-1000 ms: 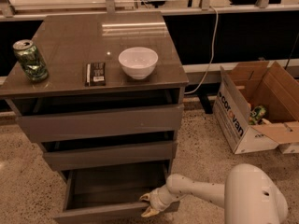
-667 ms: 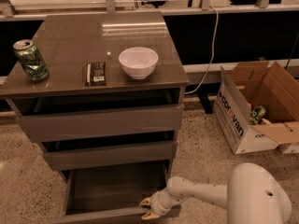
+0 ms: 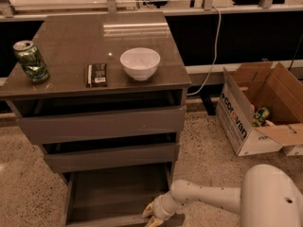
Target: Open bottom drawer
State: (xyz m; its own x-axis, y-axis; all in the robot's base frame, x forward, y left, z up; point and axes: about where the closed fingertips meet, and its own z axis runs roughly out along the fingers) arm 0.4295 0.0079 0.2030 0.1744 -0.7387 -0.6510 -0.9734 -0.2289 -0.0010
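Camera view: my gripper sits low against the front lip of the bottom drawer, at its right end. Whether it is clamped there I cannot tell. The drawer runs left of and behind it, drawn out slightly further than a second ago, its interior exposed. I judge the opening nearly done.

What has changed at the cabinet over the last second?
The end effector, at the front edge of the bottom drawer and right of its middle, drew slightly further toward the camera. The drawer slid out a little more with it. The green can, white bowl, dark packet, top drawer, middle drawer and cardboard box stayed put.
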